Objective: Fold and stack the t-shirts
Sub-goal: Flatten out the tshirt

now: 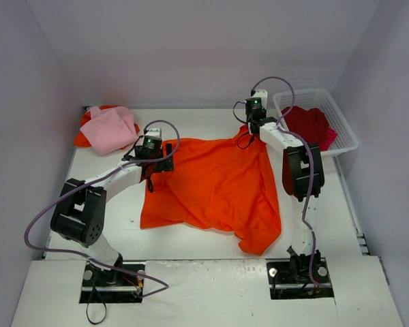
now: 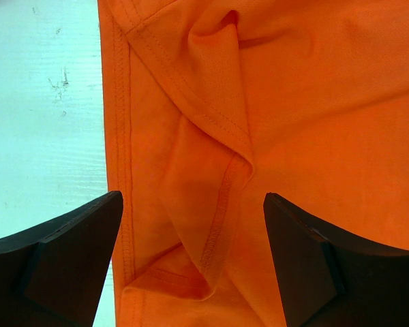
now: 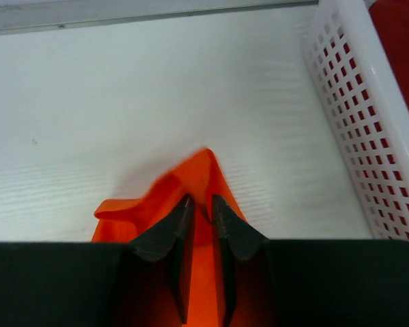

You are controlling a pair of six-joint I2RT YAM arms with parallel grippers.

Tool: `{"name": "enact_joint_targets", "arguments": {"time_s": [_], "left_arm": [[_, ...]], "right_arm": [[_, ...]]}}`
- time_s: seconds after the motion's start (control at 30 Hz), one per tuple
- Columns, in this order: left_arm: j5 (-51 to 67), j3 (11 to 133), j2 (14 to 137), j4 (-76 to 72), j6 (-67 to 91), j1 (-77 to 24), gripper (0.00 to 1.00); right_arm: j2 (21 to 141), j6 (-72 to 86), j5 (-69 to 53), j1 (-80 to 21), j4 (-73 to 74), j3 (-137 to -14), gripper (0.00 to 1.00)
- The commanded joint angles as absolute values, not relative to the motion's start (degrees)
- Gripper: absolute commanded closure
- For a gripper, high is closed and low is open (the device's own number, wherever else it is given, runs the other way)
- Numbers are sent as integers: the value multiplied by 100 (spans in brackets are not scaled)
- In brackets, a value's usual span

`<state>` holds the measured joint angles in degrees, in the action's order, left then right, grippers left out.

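Poised w/ L claw (image 2: 194,225) spread apart over orange t-shirt (image 1: 215,184) hem; pinching far corner w/ R claw (image 3: 201,208), beside basket (image 3: 354,102).

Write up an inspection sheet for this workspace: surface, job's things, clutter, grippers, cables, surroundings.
Surface: white table, with a few small scuffs in the left wrist view.
Job's things: orange t-shirt spread out and rumpled in the middle; pink t-shirt bunched at the far left corner over some orange cloth; red t-shirt inside the white basket at the far right.
Clutter: nothing seen.
Grippers: left gripper open above the orange t-shirt's left edge, holding nothing; right gripper shut on the shirt's far right corner.
Cables: purple cables loop off both arms, clear of the cloth.
Surroundings: plain pale walls on three sides.
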<state>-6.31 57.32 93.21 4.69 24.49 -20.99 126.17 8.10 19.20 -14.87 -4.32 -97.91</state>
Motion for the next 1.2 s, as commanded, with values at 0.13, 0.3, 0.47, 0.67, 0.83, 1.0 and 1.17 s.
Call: {"name": "enact_joint_targets", "arguments": {"time_s": [0.13,0.3,0.47,0.67,0.83,1.0,1.17], "left_arm": [[-738,5880,9106,272,2364,-2074,21],[-747,5862,9035,246,2434,-2074,21],[-817,5897,9000,246,2478,-2074,21],[-914,6099,9246,290,2514,-2066,21],[-967,6415,9571,237,2522,-2048,21],[-958,6706,9966,132,2522,-2021,21],[-984,7162,10572,158,2522,-1951,21]], "right_arm": [[12631,694,2496,-1397,-835,-10196,10],[11806,835,2295,-1468,-835,-9530,5],[10961,1281,1943,-1871,-809,-8589,5],[10345,1915,1653,-2556,-809,-7481,9],[10274,2329,1705,-3251,-923,-6796,13],[10371,2584,1557,-3410,-1098,-6390,16],[10275,2689,1600,-3551,-1151,-6109,16]]}}
